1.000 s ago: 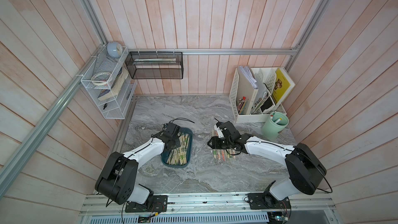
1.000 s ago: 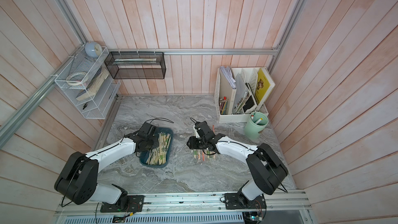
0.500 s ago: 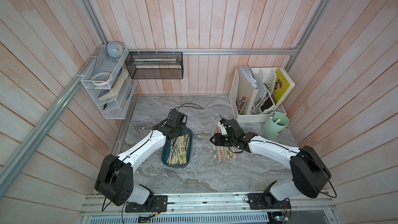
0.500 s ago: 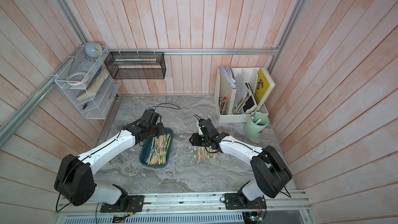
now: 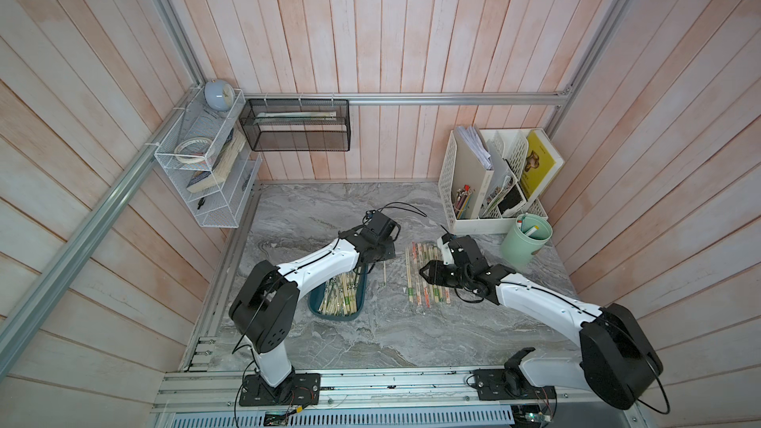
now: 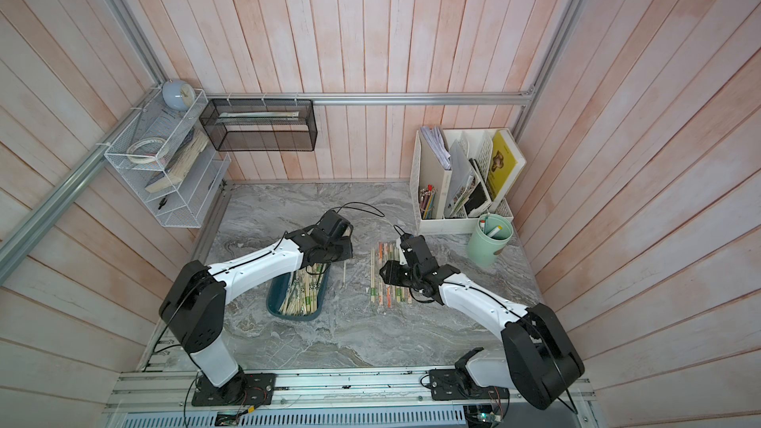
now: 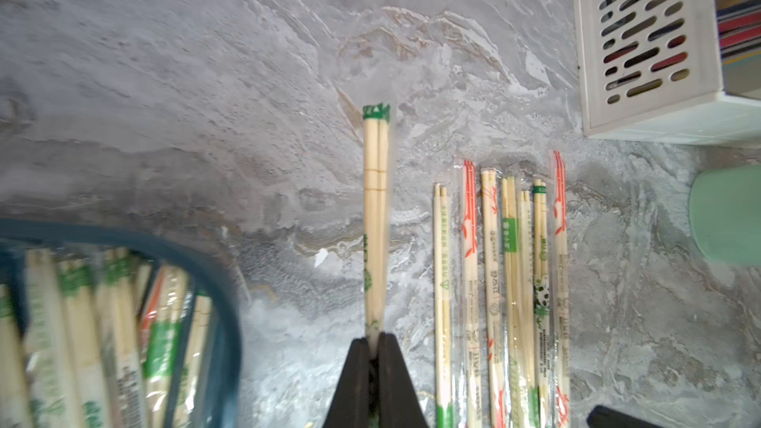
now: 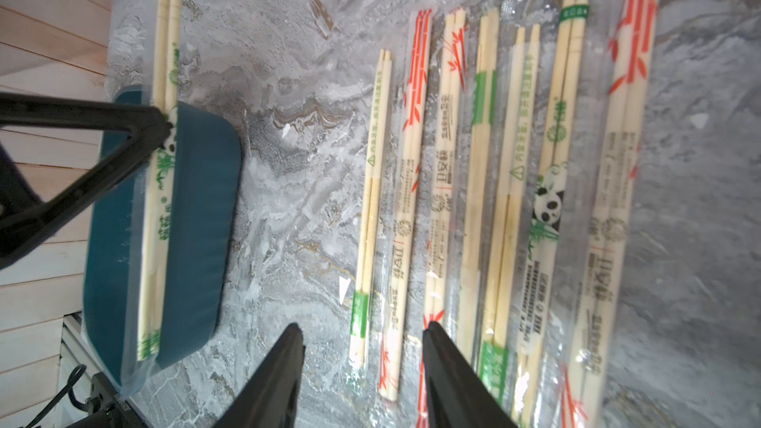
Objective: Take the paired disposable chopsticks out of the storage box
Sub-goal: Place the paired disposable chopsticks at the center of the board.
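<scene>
Bamboo, pale and split into twin sticks, makes up the paired disposable chopsticks (image 8: 486, 158), each pair being sealed in a clear sleeve printed in green or red, one with a black-and-white panda. Three groups are distinguished. Seven pairs are laid side by side as a row (image 5: 412, 277) on the grey marble tabletop (image 5: 370, 347), parallel and close together; three carry red bamboo print and four carry green marks, the panda among them. A further heap, too crowded to be counted, is contained in the one dark teal storage box (image 8: 197, 220), where the sleeves are piled roughly lengthwise. One single pair (image 7: 375, 199), capped in green at its far end, is clamped around its middle by the closed jaws of the left gripper (image 7: 374, 343) and is held over the marble, outside the box, between box and row. The jaws of the right gripper (image 8: 362, 327) are seen parted and empty at the near end of the row; contact cannot be determined. One white perforated file organiser (image 5: 449, 183) and one mint-green cup (image 5: 523, 249) are placed behind the row.
</scene>
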Controlling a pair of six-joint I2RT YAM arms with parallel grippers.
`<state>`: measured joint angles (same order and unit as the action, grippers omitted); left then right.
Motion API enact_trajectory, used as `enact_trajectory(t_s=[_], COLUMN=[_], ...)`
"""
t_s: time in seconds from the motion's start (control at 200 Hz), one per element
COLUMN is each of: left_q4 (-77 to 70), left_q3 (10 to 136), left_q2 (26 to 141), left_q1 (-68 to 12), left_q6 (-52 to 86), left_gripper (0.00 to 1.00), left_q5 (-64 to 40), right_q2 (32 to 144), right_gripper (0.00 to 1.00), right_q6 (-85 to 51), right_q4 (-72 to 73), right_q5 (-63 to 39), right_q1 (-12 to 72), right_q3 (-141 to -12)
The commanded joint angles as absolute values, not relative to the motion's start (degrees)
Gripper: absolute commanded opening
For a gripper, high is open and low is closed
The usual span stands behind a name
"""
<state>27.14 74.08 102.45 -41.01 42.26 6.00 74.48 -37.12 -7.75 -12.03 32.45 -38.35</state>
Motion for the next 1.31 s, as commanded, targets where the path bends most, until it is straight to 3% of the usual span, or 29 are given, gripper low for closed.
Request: enact_trajectory(t_s=[0.0,0.46,1.07,1.125,1.3], left_q4=[25.13,24.61,25.03,25.29,24.51], left_q3=[76.34,82.32,82.27,82.17,81.06], left_q2=[105.55,116.72,119.43,119.34,118.77], left_q1=[-42.15,-45.96,-46.32,-46.41,-46.49], left_q6=[45.57,49.48,49.01,48.57,47.99], left_gripper=[0.00,0.00,0.00,0.03,0.26], left_q5=[4.77,4.69,6.68,7.09,6.69], right_q2=[72.46,67.69,66.48,66.47,66.97], right_gripper=[0.51,0.56,0.56,0.56,0.56], right_q6=[-37.35,-38.01,-37.62,-37.62,-37.44], right_q4=[-8.37,-8.08,-8.79,-8.79,-8.87], right_q5=[-11.47,-12.35,-12.66,-12.66,-12.83], right_q1=[32.01,31.99,32.03,32.02,32.01], right_q3=[-36.04,-30.76,-30.49,-30.60,-30.99])
